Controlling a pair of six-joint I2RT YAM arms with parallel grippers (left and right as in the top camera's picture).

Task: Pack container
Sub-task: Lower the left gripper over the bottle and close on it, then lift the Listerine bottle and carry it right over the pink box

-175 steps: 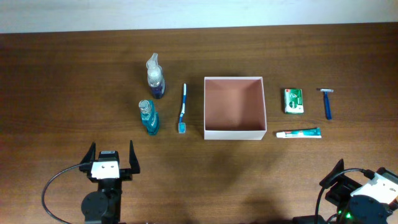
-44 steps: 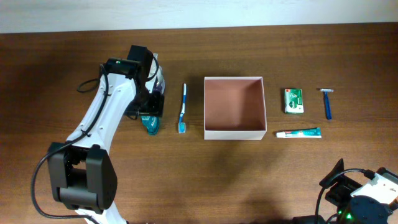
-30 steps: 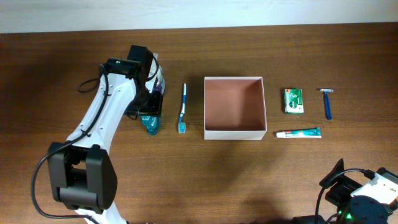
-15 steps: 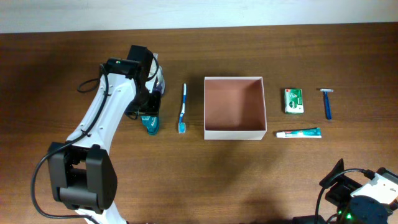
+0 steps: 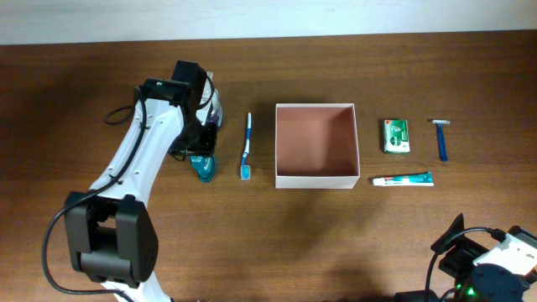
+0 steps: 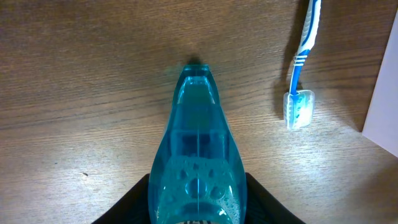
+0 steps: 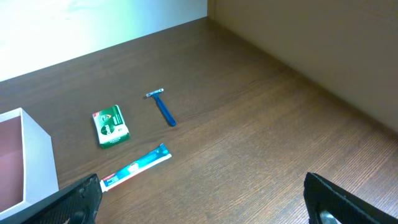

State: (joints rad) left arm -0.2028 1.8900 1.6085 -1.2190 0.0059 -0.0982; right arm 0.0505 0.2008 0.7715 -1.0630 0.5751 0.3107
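The container [image 5: 317, 179], a square white box with a pinkish-brown inside, stands mid-table with nothing in it. My left gripper [image 5: 200, 149] is down over a teal bottle [image 5: 202, 169] standing left of the box. In the left wrist view its black fingers [image 6: 140, 193] press both sides of that bottle [image 6: 196, 149], so the left gripper [image 6: 197, 182] is shut on it. My right gripper [image 7: 205, 205] stands wide open near the table's front right corner, holding nothing.
A clear spray bottle [image 5: 212, 106] sits just behind the left gripper. A blue toothbrush [image 5: 247, 147] lies between bottle and box. Right of the box lie a green packet [image 5: 396, 135], a blue razor [image 5: 441, 139] and a toothpaste tube [image 5: 403, 179].
Since the earliest frame the left arm has reached from its rest place to the teal bottle. Over the last second it has stayed there. The right arm has not moved.
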